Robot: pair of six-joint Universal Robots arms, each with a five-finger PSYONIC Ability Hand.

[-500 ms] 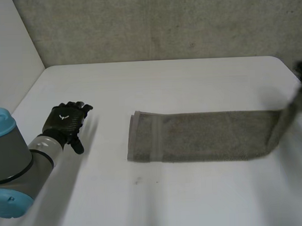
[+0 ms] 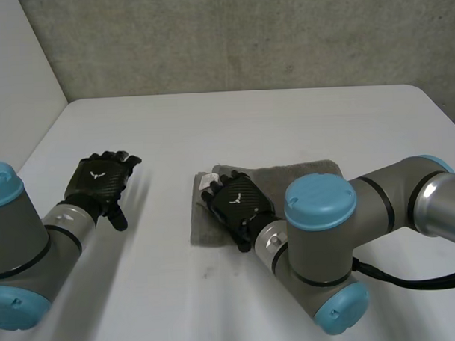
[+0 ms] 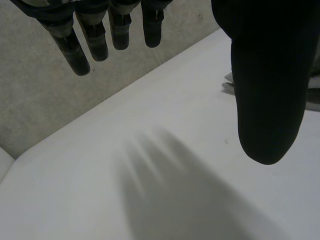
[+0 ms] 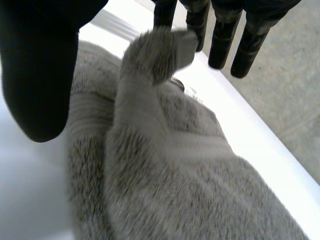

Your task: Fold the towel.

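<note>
Towel (image 2: 302, 175) lies folded mid-table (image 2: 248, 125), right hand (image 2: 240, 204) over its left end, one corner (image 4: 160, 50) pulled up and loose by the straight fingers (image 4: 222, 45), thumb off to the side. Left hand (image 2: 101, 182) hangs well apart over bare table, fingers loosely spread.

Table (image 2: 300, 119): white, smooth, rounded far corner.
Back wall (image 2: 245, 35): rough grey, along its far edge.
Side wall (image 2: 11, 81): plain white, left.

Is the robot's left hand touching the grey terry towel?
No, the left hand is over bare white table, apart from the grey terry towel.
</note>
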